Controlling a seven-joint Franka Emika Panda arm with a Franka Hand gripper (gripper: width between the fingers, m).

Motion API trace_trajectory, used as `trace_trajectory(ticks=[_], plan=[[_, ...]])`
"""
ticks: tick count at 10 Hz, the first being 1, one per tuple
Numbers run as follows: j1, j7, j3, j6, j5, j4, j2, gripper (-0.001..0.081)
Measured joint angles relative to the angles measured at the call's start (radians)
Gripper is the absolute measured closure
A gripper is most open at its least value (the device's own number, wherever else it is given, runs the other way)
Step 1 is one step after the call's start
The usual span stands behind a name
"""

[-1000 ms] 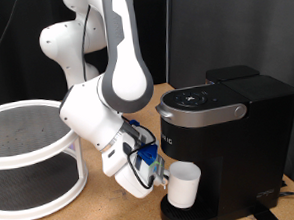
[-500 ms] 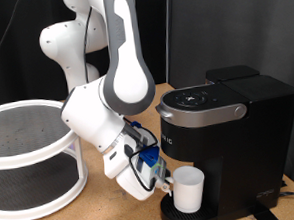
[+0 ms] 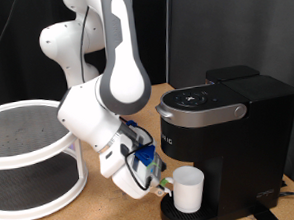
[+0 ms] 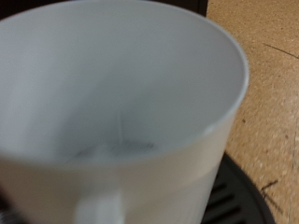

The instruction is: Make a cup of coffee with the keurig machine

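The white cup (image 3: 189,192) stands under the spout of the black keurig machine (image 3: 234,135), on its round drip tray (image 3: 175,217). My gripper (image 3: 163,183) is at the cup's exterior-view left side, open and backing away from its handle. The machine's silver-grey lid is down. In the wrist view the empty cup (image 4: 121,93) fills the picture with its handle towards the camera. The black ribbed drip tray (image 4: 238,191) lies beneath it. My fingers do not show there.
A white two-tier round rack (image 3: 29,147) stands at the exterior view's left on the wooden table (image 3: 103,213). The white arm base rises behind it. A black cable lies by the machine's bottom right corner.
The cup has moved a little to the exterior view's right and down, further under the spout, carried by my gripper. It has barely moved in the last half second.
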State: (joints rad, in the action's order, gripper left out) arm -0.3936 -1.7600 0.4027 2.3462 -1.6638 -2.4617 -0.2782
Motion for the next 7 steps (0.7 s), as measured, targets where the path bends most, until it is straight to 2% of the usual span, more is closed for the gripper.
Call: trace_trajectory(ticks=[1, 5, 7], plan=[[0.007, 0.011, 0.013, -0.008, 0.037, -0.02, 0.015, 0.0035], [0.05, 0.087, 0.086, -0.076, 0.228, -0.107, 0.109, 0.0003], [0.069, 0.161, 0.115, -0.103, 0.335, -0.146, 0.181, 0.0003]])
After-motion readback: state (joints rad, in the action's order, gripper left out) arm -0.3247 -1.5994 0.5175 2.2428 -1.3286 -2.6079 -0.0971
